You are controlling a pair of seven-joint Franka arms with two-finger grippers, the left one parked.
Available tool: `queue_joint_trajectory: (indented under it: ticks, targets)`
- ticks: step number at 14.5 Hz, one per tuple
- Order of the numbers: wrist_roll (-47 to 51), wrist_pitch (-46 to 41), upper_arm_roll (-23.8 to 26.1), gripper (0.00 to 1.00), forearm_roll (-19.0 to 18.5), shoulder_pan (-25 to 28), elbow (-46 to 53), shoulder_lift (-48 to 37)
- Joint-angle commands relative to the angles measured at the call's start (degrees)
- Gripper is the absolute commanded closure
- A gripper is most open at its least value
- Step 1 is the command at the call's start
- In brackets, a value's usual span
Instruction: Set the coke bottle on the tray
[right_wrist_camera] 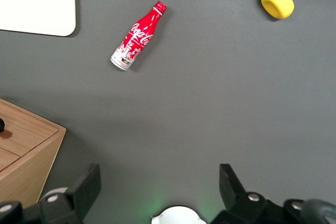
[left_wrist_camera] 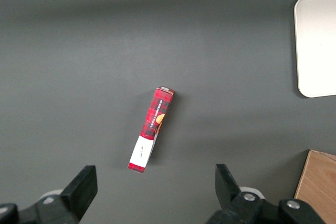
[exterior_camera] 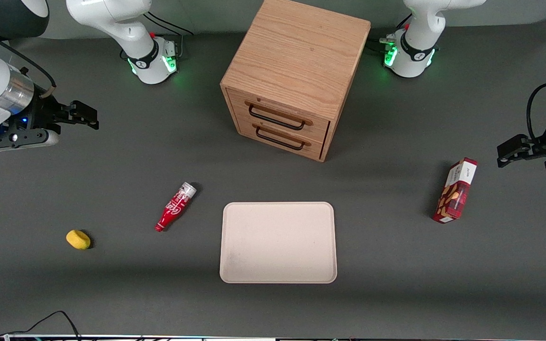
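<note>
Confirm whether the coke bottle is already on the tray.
No, the coke bottle lies on the table beside the tray, and the open gripper is well away.

Even overhead light; soft shadows on the grey table; frames sharp.

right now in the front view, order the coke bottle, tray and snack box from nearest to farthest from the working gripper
The gripper, fingers open, hovers at the working arm's end of the table.
1. Coke bottle, lying beside the tray.
2. Tray, mid-table, in front of the drawers.
3. Snack box, toward the parked arm's end.
</note>
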Motion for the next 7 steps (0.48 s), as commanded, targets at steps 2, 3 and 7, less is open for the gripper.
queue_joint_trajectory:
  ticks: [2,3,7]
  targets:
    - [1.1,-1.6,0.7,0.0,0.3,-0.5,2.6,1.2]
    - [1.1,-1.8,0.2,0.0,0.7,-0.5,3.5,1.7]
    - [3.0,-4.7,0.8,0.0,0.4,0.0,6.7,4.3]
